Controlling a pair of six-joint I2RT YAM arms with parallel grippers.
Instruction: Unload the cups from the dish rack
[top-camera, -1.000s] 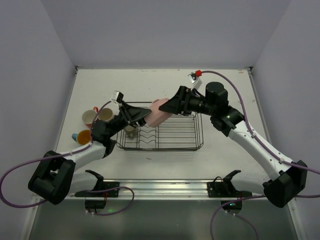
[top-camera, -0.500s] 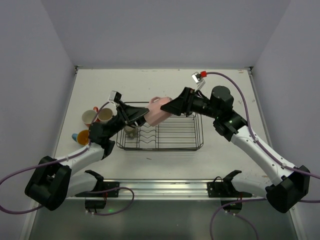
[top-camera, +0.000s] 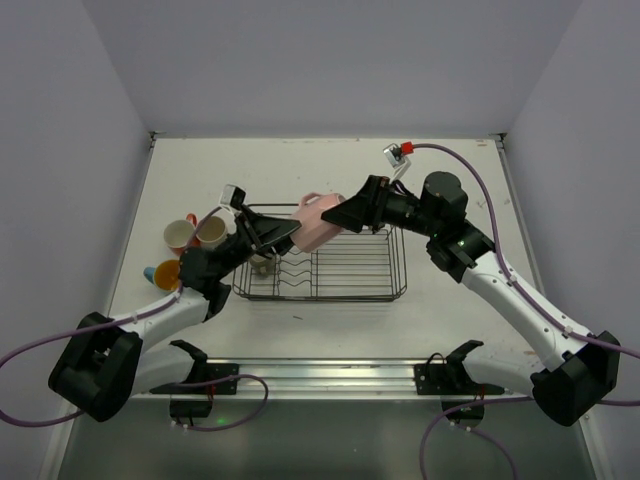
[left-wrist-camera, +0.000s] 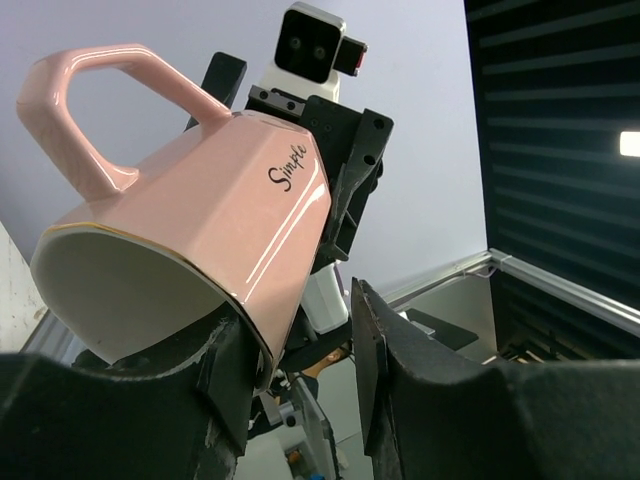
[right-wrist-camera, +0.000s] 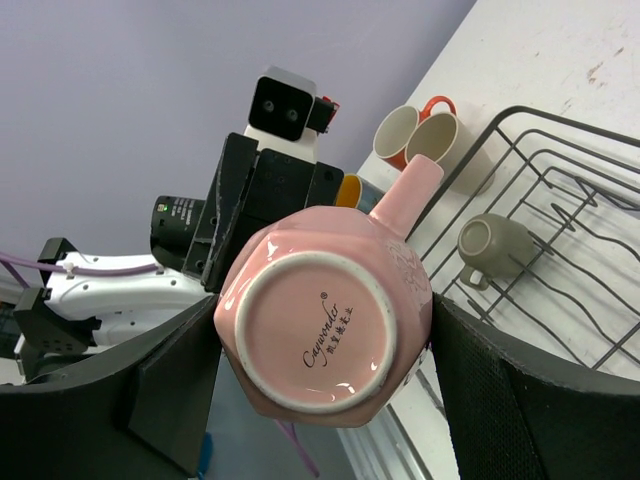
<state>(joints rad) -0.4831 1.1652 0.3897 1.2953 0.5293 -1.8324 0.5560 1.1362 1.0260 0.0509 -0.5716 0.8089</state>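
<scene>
The pink mug (top-camera: 318, 222) hangs in the air over the back left of the black wire dish rack (top-camera: 350, 272), tilted, handle up. My right gripper (top-camera: 337, 217) is shut on its body, base towards the wrist (right-wrist-camera: 320, 335). My left gripper (top-camera: 288, 233) is open at the mug's mouth. In the left wrist view the mug's rim (left-wrist-camera: 150, 290) overlaps the left finger and the gap to the right finger is empty. The olive-grey mug (top-camera: 262, 262) lies in the rack's left end (right-wrist-camera: 495, 245). The orange mug (top-camera: 180, 235), beige mug (top-camera: 211, 230) and light blue mug (top-camera: 152, 272) sit left of the rack.
The rack's upright dividers (top-camera: 300, 268) stand in its middle. The table's left wall is close behind the three unloaded mugs. Both arms meet over the rack's left half.
My right gripper has lifted and tilted the pink mug a little. My left gripper has risen and moved right up to the mug's mouth. In the last half second almost nothing moved.
</scene>
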